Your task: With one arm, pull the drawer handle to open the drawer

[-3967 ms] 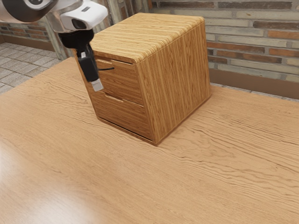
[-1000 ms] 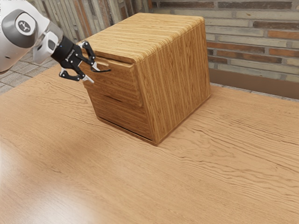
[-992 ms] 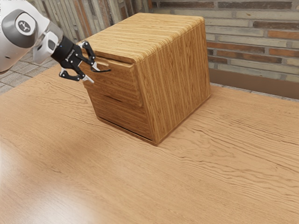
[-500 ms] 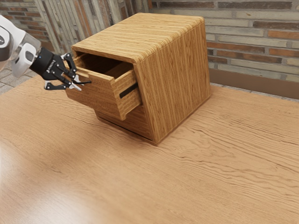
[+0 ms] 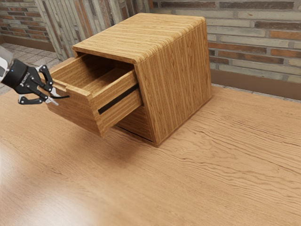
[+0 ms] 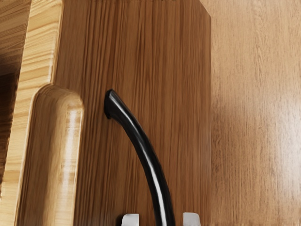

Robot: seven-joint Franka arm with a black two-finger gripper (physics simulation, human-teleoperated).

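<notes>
Table (image 5: 197, 183): broad wood-grain top; carries the cabinet; in the wrist view it shows beyond the drawer front's edge (image 6: 256, 117).
Wall (image 5: 254, 28): brick, behind the table on the exterior view's right; a tiled floor lies at the upper left.
Cabinet (image 5: 174, 70): boxy wooden unit standing upright on the table's far half; two drawers in the face turned toward the exterior view's left.
Top drawer (image 5: 110, 96): the task's thing; it stands well out of the cabinet toward the exterior view's left; its hollow inside is open to view from above; a dark slot runs along its near side; its front panel hangs clear above the table.
Lower drawer (image 5: 136, 123): flush in the cabinet face, under the open one, partly shaded by it.
Drawer front (image 6: 141, 56): darker vertical grain in the wrist view; a paler rounded wooden edge sits beside it.
Handle (image 5: 61, 97): thin black curved bar on the top drawer's front; in the wrist view (image 6: 141, 150) one end is fixed to the panel and the bar arcs down toward the hand.
Gripper (image 5: 54, 96): black, at the exterior view's left edge, level with the handle; fingers spread fairly wide; the bar passes between them.
Fingertips (image 6: 130, 219): two pale pads, one on each side of the bar; bare wood shows between each pad and the bar, so they straddle it without clamping it.
</notes>
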